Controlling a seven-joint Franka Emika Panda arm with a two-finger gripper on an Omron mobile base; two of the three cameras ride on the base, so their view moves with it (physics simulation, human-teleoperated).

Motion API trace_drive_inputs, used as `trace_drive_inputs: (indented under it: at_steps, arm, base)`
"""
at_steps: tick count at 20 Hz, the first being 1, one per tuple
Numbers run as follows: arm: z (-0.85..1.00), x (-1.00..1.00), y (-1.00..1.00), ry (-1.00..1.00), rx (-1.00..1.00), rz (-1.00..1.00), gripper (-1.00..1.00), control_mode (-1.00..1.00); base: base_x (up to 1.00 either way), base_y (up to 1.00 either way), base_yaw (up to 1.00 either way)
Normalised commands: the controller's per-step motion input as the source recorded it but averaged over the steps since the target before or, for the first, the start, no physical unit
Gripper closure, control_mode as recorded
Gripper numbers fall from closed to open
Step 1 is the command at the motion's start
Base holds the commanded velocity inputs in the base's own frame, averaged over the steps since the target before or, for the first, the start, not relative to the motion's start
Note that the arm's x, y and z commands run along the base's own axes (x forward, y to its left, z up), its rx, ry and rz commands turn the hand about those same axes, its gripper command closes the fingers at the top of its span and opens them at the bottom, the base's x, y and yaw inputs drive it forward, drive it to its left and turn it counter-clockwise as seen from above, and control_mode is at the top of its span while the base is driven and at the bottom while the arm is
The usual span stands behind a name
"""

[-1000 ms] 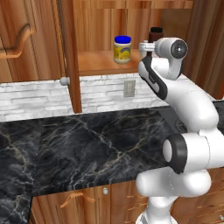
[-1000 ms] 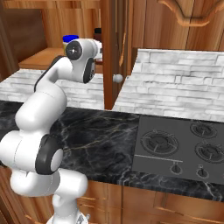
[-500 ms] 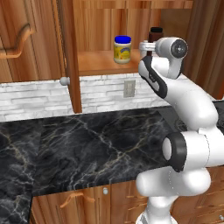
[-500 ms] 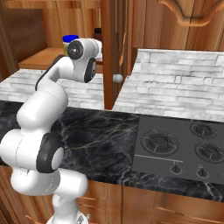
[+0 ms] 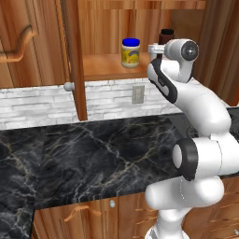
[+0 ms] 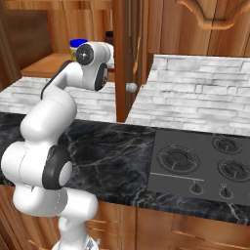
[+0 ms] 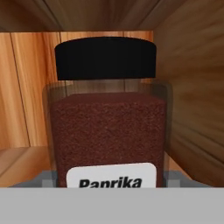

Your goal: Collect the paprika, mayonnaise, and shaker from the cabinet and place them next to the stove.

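Cabinet (image 5: 107, 70) shelf holds paprika (image 7: 107, 127) and mayonnaise (image 5: 130, 52); nothing delivered, tool grip on paprika unclear (jaws hidden).

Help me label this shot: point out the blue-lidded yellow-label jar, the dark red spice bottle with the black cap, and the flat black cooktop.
blue-lidded mayonnaise jar (image 5: 130, 52), left base view, yellow label
dark red paprika bottle (image 7: 106, 129), hand view, powder-filled body
flat black cooktop (image 6: 199, 161), right base view, bare surface between burners

We read "Paprika" in bold black letters on the white label (image 7: 111, 175) at six o'clock on the paprika (image 7: 107, 122) bottle's front.
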Motion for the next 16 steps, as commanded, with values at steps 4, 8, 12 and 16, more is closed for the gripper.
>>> trace_drive_inputs:
  at_steps: [4,8,12,16]
  arm:
    - [0.00,0.00,0.00,0.00,0.00,0.00,1.00,-1.00]
    - [0.00,-0.22,0.00,-0.03,0.00,-0.01,1.00,-1.00]
    - [0.00,-0.39,0.00,-0.03,0.00,0.00,1.00,-1.00]
    - [0.00,-0.45,0.01,-0.03,0.00,0.00,1.00,-1.00]
  base:
    - [0.00,0.00,0.00]
    - [0.00,0.00,0.00]
    - [0.00,0.00,0.00]
    - [0.00,0.00,0.00]
